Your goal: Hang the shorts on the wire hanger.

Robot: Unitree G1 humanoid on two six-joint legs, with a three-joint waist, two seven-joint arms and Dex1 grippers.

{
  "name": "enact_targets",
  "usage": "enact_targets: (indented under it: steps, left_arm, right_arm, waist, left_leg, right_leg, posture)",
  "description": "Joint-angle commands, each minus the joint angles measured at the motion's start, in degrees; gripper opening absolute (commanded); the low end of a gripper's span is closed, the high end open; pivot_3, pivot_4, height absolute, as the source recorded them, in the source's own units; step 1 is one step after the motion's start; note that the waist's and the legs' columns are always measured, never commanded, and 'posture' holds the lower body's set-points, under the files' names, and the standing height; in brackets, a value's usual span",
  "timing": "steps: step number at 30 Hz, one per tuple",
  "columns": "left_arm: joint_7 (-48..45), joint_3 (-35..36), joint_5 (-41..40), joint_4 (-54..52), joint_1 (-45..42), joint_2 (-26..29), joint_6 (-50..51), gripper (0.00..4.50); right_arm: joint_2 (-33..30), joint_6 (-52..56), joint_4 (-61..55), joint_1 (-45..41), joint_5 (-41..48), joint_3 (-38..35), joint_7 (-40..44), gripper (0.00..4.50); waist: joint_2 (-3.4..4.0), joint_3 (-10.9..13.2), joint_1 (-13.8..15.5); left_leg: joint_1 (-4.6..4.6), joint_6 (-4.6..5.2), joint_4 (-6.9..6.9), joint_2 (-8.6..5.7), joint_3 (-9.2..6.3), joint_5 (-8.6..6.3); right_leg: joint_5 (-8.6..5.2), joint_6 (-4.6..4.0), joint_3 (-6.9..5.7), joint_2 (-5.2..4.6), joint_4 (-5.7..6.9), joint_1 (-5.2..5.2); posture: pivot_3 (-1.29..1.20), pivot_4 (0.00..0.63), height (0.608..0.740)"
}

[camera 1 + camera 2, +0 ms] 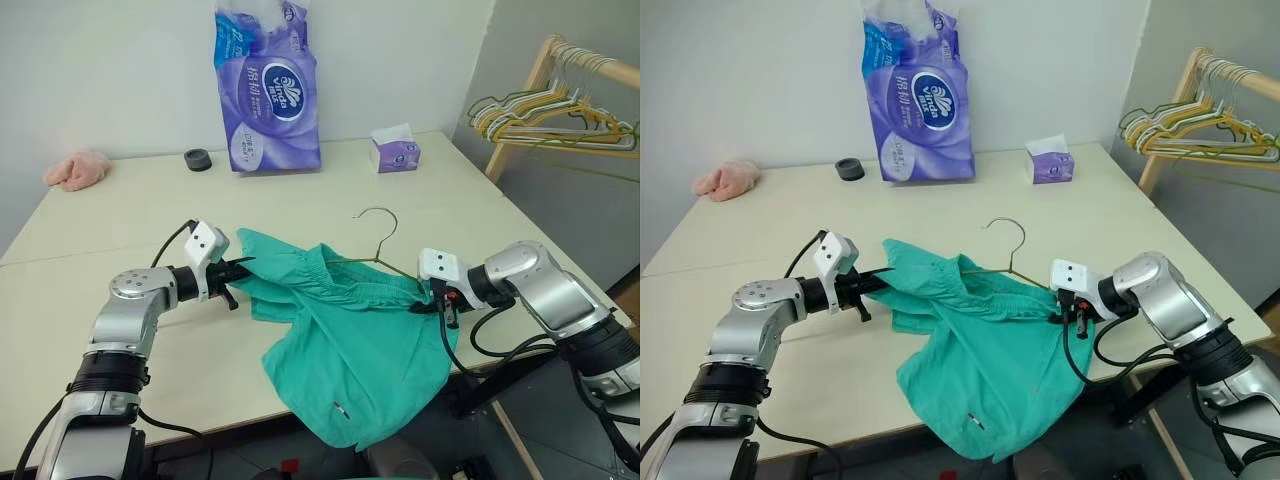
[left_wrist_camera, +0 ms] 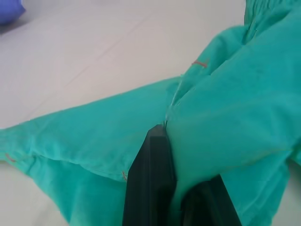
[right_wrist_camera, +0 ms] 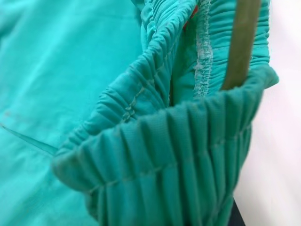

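Lying on the pale table (image 1: 100,240), partly spilling over its near edge, with the shorts (image 1: 350,350) stretched between both arms. Judged well along: wire hanger (image 1: 385,235) already threaded into the gathered waistband, hook poking out above the cloth. Still to do, probably: seating the waistband evenly along the wire and letting go. Left gripper (image 1: 243,268) clamped tight on a fabric edge; right gripper (image 1: 432,298) pinched closed on the waistband end. Hidden under teal folds: most of the hanger's triangle. Hard to tell whether the far shoulder sits inside the waistband.
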Motion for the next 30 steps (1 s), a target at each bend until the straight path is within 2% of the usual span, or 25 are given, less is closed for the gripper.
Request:
enact_targets:
  steps: [1, 10, 22, 26, 30]
  left_arm:
    - [0.5, 2.5, -1.2, -2.8, 0.3, 1.1, -1.0, 0.04]
    - [1.0, 1.7, -0.2, -3.9, 2.0, 1.2, -1.3, 0.04]
    - [1.2, 0.3, 0.5, -5.4, 4.0, 0.0, -2.7, 0.04]
    - [0.6, 0.8, -0.3, -6.7, 4.3, 0.3, -2.4, 0.86]
    - [3.8, 4.8, -2.1, -7.7, 3.9, 0.4, -2.4, 2.09]
  right_arm:
    - [0.8, 2.7, 2.1, -1.8, 1.7, -2.6, 0.3, 0.00]
    - [1.1, 0.6, -2.3, -1.2, 3.3, -3.5, 0.8, 0.00]
    - [2.9, 4.9, -6.4, -1.6, 6.6, -5.8, -1.1, 0.00]
    - [2.7, 5.7, -7.0, -1.3, 7.1, -5.8, -1.9, 0.00]
    - [2.6, 6.1, -7.4, -0.7, 7.3, -5.8, -3.0, 0.00]
  waist:
    - [0.00, 0.0, 0.0]
    - [0.02, 0.0, 0.2]
    - [0.03, 0.0, 0.2]
    - [0.03, 0.0, 0.1]
    - [0.03, 0.0, 0.1]
  left_leg:
    - [0.00, 0.00, 0.00, 0.00, -0.01, 0.00]
    - [-0.01, 0.00, 0.00, -0.01, -0.01, 0.00]
    - [-0.01, 0.00, 0.00, -0.01, -0.01, 0.00]
    - [-0.02, 0.00, 0.00, -0.01, 0.00, 0.00]
    - [-0.01, 0.00, 0.00, 0.00, 0.00, 0.00]
  right_leg:
    - [0.00, 0.00, 0.00, 0.00, 0.00, 0.00]
    - [0.00, 0.00, -0.01, 0.00, 0.00, 0.00]
    - [0.00, 0.00, -0.02, -0.01, 0.00, 0.00]
    - [0.00, 0.00, -0.01, -0.01, -0.01, 0.00]
    - [0.00, 0.00, -0.01, -0.01, 0.00, 0.00]
  posture:
    - [-0.30, 0.003, 0.740]
    - [-0.29, 0.001, 0.740]
    - [-0.29, 0.000, 0.740]
    - [-0.29, 0.000, 0.740]
    - [-0.29, 0.000, 0.740]
